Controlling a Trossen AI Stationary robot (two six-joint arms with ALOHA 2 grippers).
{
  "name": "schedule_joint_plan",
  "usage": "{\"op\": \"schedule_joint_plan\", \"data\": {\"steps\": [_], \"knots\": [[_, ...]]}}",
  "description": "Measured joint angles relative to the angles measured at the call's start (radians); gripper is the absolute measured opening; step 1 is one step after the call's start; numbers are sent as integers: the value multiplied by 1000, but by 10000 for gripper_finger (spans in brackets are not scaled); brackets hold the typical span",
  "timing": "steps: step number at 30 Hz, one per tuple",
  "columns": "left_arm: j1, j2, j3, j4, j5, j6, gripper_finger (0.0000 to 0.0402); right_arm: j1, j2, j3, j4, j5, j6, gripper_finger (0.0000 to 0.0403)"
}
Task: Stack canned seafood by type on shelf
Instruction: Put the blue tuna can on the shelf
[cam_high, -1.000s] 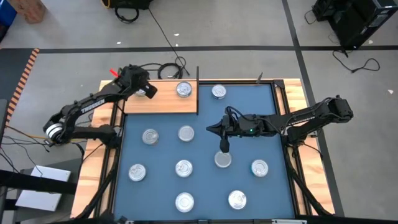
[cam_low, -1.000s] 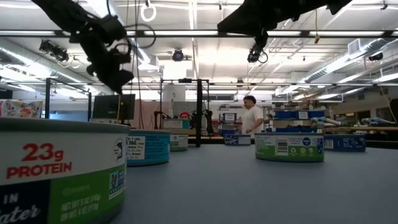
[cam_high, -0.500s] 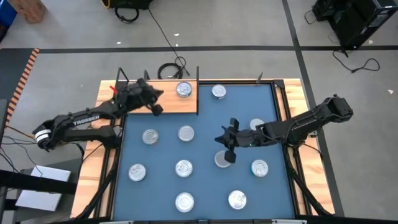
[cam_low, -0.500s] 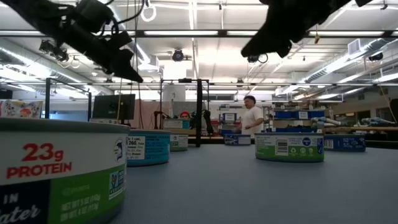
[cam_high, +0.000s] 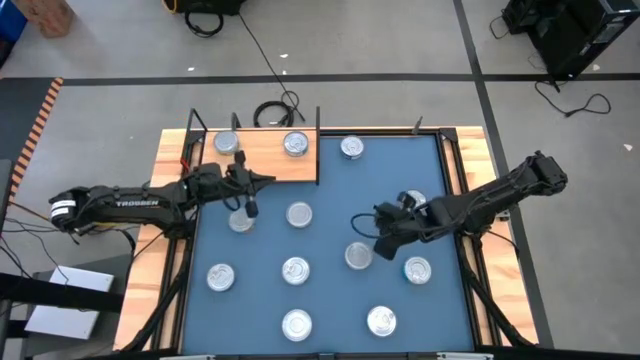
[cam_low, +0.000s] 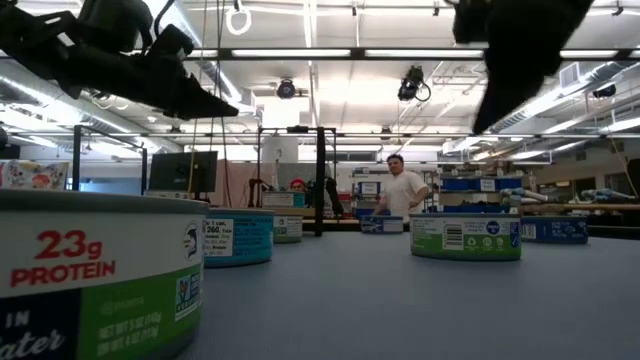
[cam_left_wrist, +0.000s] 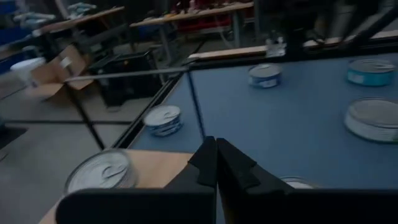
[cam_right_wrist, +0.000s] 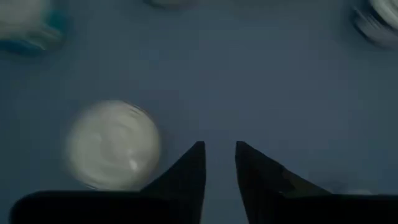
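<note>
The shelf (cam_high: 262, 160), a light-brown board with black uprights, stands at the mat's far left with two tins (cam_high: 227, 143) (cam_high: 295, 144) resting flat on it. Several more canned seafood tins sit on the blue mat (cam_high: 330, 300). My left gripper (cam_high: 251, 207) (cam_left_wrist: 216, 163) is shut and holds nothing. It hangs just off the shelf's near edge, above a tin (cam_high: 239, 221) that it partly hides. My right gripper (cam_high: 383, 247) (cam_right_wrist: 219, 163) is open, slanting down over bare mat just right of a tin (cam_high: 357, 256) (cam_right_wrist: 112, 146), with nothing between its fingers.
Other tins stand at the mat's far middle (cam_high: 351, 147), under the right arm (cam_high: 411, 200), near the right gripper (cam_high: 417, 270) and along the near rows (cam_high: 295, 270) (cam_high: 381, 320). A black upright (cam_high: 318, 145) marks the shelf's right end. A person (cam_low: 403, 190) stands far behind the table.
My left gripper has drawn back from over the shelf's left part toward the near edge, tipping up to almost level; a tin now shows where it hung. My right gripper has gone toward the right edge, off the tin below it, and has turned.
</note>
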Motion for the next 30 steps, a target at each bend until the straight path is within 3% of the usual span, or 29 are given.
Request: {"op": "schedule_joint_plan", "data": {"steps": [7, 15, 30], "knots": [[-25, 0, 0, 17, 43, 6, 5, -115, 20, -1, -234, -35, 65, 146], [-26, 1, 1, 56, 119, 5, 5, -222, 41, -75, -242, -120, 40, 144], [-27, 1, 1, 61, 130, 2, 5, -272, 52, -239, -113, -115, 45, 138]]}}
